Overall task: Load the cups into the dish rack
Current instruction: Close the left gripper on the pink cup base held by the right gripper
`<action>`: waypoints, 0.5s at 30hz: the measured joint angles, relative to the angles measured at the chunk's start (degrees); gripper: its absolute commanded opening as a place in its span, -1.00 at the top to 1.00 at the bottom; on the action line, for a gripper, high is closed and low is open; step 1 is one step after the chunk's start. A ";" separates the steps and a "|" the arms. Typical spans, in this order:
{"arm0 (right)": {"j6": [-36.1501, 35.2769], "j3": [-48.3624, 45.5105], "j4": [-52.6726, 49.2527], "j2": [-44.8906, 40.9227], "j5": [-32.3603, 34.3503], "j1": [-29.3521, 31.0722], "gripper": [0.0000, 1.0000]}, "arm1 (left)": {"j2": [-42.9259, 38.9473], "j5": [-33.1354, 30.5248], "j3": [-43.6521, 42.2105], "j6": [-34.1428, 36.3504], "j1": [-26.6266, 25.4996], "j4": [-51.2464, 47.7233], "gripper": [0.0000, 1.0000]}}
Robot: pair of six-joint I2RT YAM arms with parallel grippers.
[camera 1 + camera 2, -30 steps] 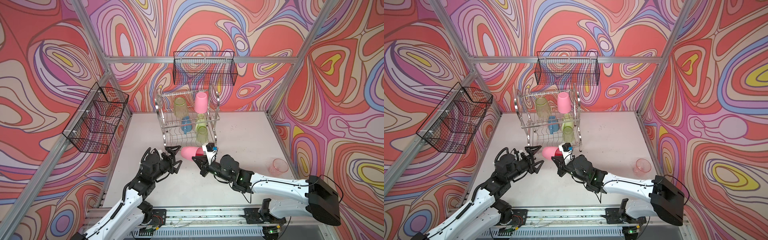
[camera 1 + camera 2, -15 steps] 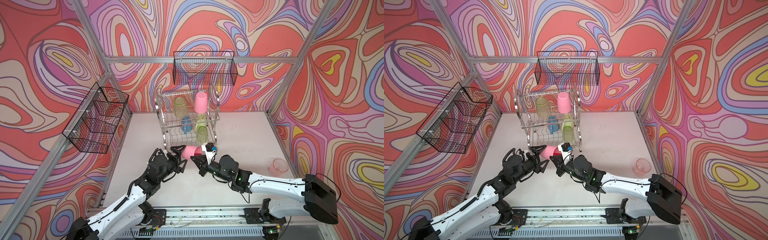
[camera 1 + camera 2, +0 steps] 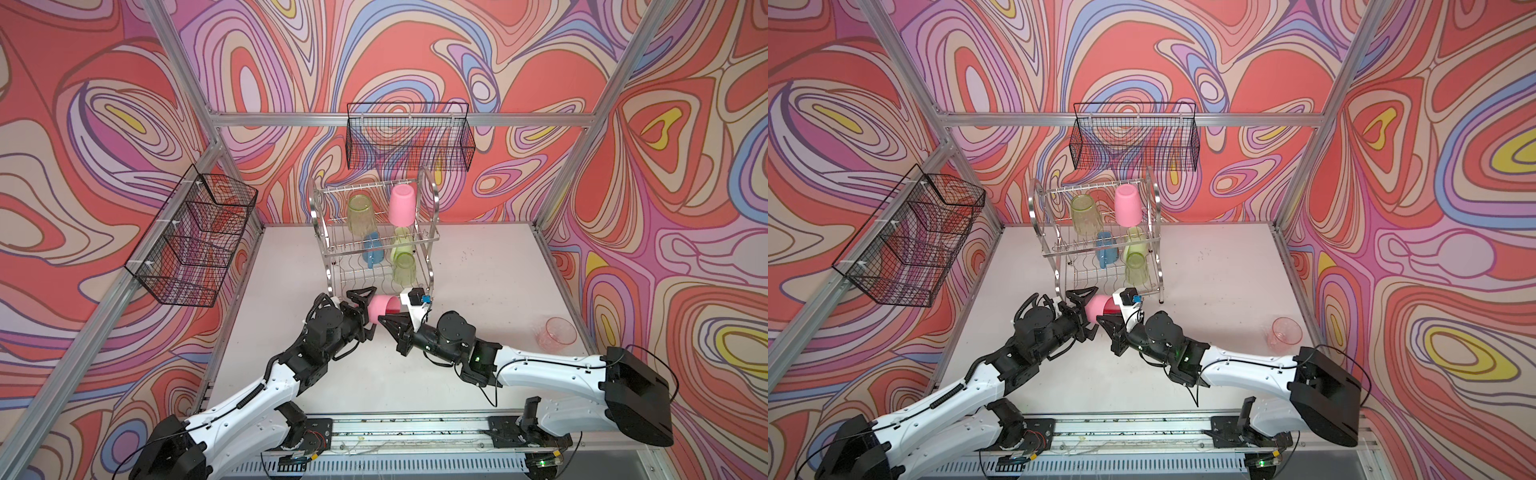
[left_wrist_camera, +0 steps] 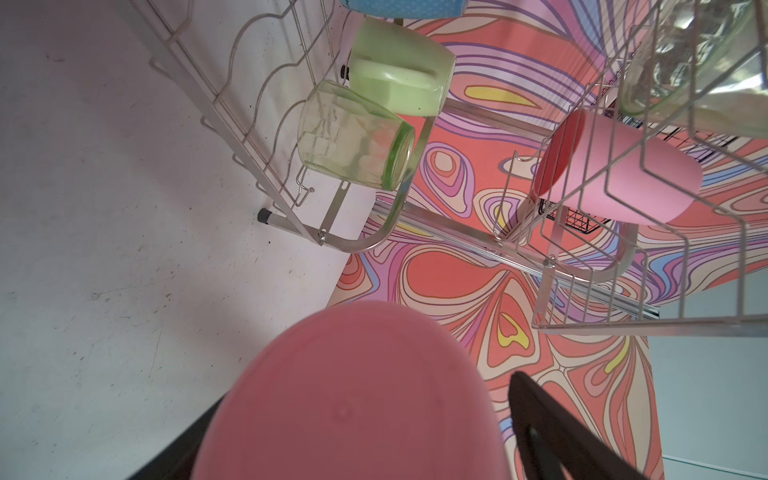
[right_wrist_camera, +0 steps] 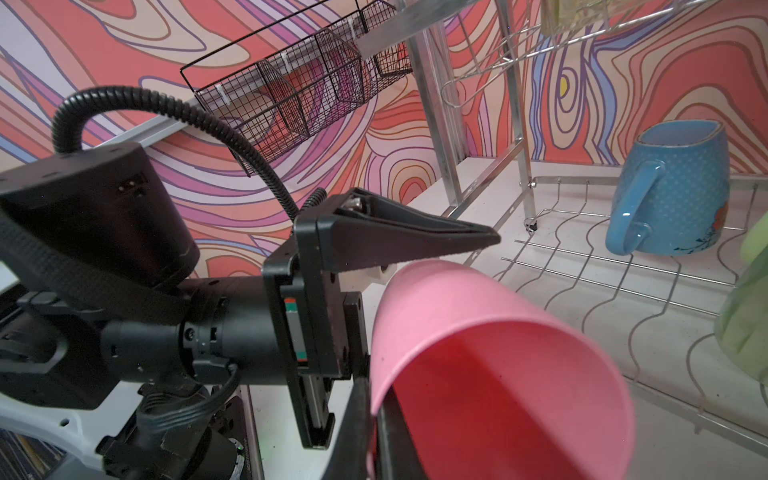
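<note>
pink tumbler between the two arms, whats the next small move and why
Probably close the left gripper on the base of the pink tumbler: the left jaws stand open around that end while the right gripper pinches the rim, so a handover looks ready.

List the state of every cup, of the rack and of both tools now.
Held tumbler: sideways, gripped at the rim.
Left tool: open, around held tumbler's base.
Right tool: shut on held tumbler's rim.
Racked tumbler: upside down, upper tier.
Upper glass: upside down, upper tier.
Lower glass: lower tier.
Blue mug: lower tier.
Green mug: lower tier.
Pink cup: on table, not racked.
Rack: upright, holds five cups.
</note>
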 measured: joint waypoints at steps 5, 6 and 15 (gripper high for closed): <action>0.04 0.00 0.22 0.09 -0.31 0.00 1.00 | 0.81 -0.26 0.07 -0.22 -0.44 1.18 -0.82; 0.09 0.00 0.31 0.11 -0.37 0.00 1.00 | 0.83 -0.35 0.07 -0.22 -0.44 1.20 -0.82; 0.24 0.00 1.16 0.20 -0.48 0.00 1.00 | 0.94 -1.29 0.79 -0.15 -0.76 1.14 -0.76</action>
